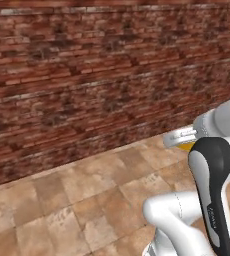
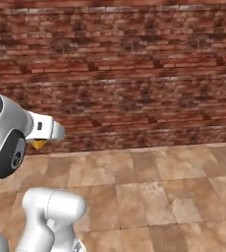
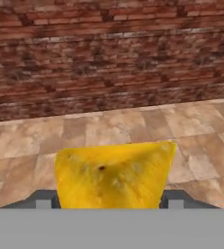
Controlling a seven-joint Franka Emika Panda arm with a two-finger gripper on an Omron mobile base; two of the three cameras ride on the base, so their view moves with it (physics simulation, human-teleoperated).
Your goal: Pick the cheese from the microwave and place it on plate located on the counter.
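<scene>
Left base view: the arm fills the lower right; beyond its dark forearm cover a small patch of yellow-orange, the cheese [image 1: 186, 146], shows just under the pale end of the hand. The gripper [image 1: 183, 141] itself is mostly hidden here. Behind is a brick wall [image 1: 87, 75] and a tiled floor [image 1: 77, 200]; no microwave, plate or counter in sight. Right base view: the hand juts out from the left, with the cheese [image 2: 38, 144] peeking out beneath it, held well above the floor [image 2: 159, 187]; the gripper [image 2: 42, 140] faces the brick wall [image 2: 134, 74]. Again no plate or counter visible. Hand view: the cheese [image 3: 114, 175] fills the lower centre, a yellow wedge, broad edge up, mottled surface, sitting between the two dark fingertips [image 3: 42, 199] at either side; the gripper [image 3: 111, 202] is closed on it across its flat faces. Handling, as a judgement: light and small, fairly firm but dentable, perhaps slightly greasy, so a moderate squeeze across the wide flat faces near the thick middle looks best; the thin point would crumble or slip. The present hold looks centred. Main risk seems to be slipping during a wide swing, so carry level and set down low onto the plate.
</scene>
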